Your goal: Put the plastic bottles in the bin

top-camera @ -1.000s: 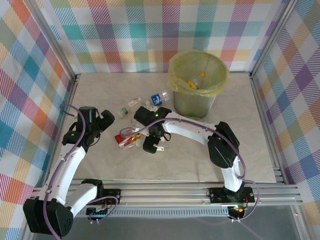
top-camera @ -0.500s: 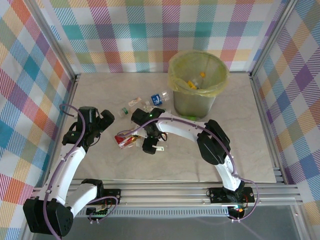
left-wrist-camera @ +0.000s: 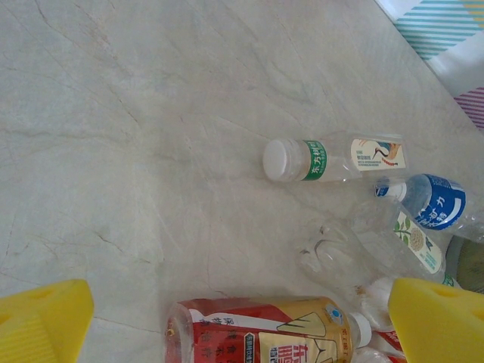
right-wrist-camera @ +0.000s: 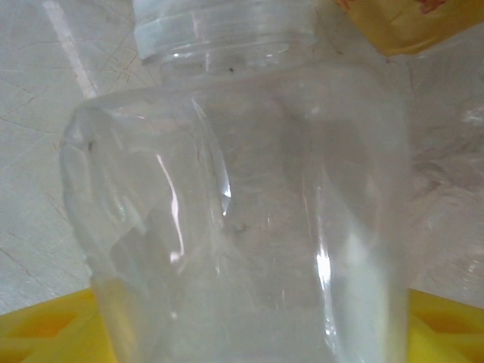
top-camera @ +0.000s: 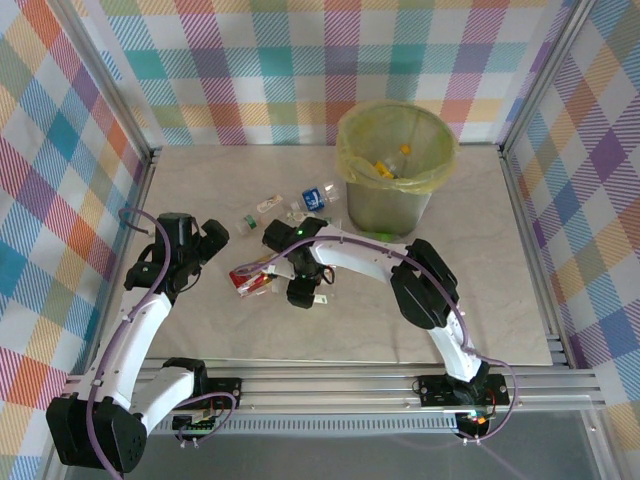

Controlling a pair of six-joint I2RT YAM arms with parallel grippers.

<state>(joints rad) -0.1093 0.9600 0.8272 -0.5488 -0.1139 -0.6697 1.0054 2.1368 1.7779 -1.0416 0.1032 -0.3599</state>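
Observation:
Several plastic bottles [top-camera: 262,276] lie in a cluster on the table left of the bin [top-camera: 352,165], which holds some bottles. My right gripper [top-camera: 296,280] is down in that cluster. Its yellow fingers [right-wrist-camera: 45,333] press both sides of a dented clear plastic bottle [right-wrist-camera: 242,212]. My left gripper [top-camera: 215,236] hovers open to the cluster's left. In the left wrist view its jaws [left-wrist-camera: 238,302] stand wide over a red-and-gold bottle [left-wrist-camera: 265,329]. Beyond lie a green-labelled bottle [left-wrist-camera: 333,157], a blue-labelled bottle [left-wrist-camera: 431,200] and a crushed clear bottle [left-wrist-camera: 363,246].
The marble table top [top-camera: 250,180] is walled by a metal frame [top-camera: 150,170] and checked cloth. An orange-labelled bottle [right-wrist-camera: 401,23] lies just past the held one. The bin stands at the back right, close to the right arm's forearm.
The right arm has lowered a little into the cluster and its jaws have closed in on the clear bottle. The left arm has stayed put.

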